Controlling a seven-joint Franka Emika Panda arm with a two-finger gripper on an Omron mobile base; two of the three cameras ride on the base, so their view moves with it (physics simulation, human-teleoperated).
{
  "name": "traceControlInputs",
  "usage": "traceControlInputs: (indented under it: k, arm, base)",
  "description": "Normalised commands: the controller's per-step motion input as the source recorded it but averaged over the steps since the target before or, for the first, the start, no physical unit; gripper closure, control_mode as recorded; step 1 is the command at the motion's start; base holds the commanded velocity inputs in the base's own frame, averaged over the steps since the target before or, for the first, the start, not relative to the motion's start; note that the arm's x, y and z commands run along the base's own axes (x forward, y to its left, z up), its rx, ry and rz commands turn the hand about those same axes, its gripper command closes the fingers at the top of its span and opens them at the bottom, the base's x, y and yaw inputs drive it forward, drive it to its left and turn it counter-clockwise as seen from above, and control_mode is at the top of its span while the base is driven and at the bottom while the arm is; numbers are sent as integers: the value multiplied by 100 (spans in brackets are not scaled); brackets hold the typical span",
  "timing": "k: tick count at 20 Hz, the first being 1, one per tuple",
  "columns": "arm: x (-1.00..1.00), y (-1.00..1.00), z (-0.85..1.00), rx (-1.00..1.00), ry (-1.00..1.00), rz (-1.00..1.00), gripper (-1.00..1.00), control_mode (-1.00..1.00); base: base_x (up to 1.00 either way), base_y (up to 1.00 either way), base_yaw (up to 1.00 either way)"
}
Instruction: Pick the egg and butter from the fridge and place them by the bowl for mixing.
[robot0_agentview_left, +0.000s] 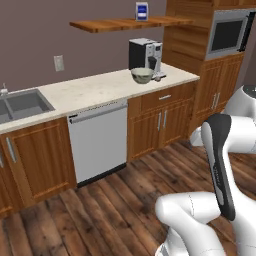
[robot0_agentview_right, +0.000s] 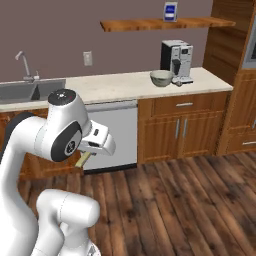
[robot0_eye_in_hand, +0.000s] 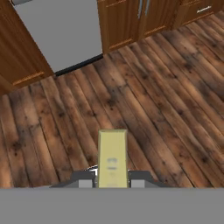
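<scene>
My gripper (robot0_eye_in_hand: 112, 179) is shut on the butter (robot0_eye_in_hand: 113, 157), a thin olive-yellow stick that juts out between the two dark fingertips (robot0_eye_in_hand: 85, 180) above the wooden floor. From the right base the butter (robot0_agentview_right: 84, 159) pokes out under the white hand, in front of the dishwasher. The pale grey-green bowl (robot0_agentview_left: 142, 75) (robot0_agentview_right: 161, 77) stands on the counter next to the coffee machine (robot0_agentview_left: 145, 54) (robot0_agentview_right: 177, 58). A small round grey thing (robot0_agentview_right: 178, 82) lies just right of the bowl; it may be the egg. The fridge is out of view.
The light counter (robot0_agentview_left: 90, 90) (robot0_agentview_right: 120, 85) runs over a grey dishwasher (robot0_agentview_left: 98, 142) (robot0_agentview_right: 117, 132) and wooden cabinets. A sink (robot0_agentview_left: 22, 104) (robot0_agentview_right: 25, 90) is at the left. A tall cabinet with a microwave (robot0_agentview_left: 227, 35) stands at the right. Wooden floor lies between me and the counter.
</scene>
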Motion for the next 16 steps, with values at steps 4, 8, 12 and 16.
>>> traceControlInputs:
  k: [4,8,12,16]
  arm:
    - [0,0,0,0,0,0,100,100]
    - [0,0,0,0,0,0,100,100]
    - [0,0,0,0,0,0,100,100]
    - [0,0,0,0,0,0,100,100]
  base:
    - [69,-39,0]
    - [68,-40,0]
    - [69,-40,0]
    - [70,-39,1]
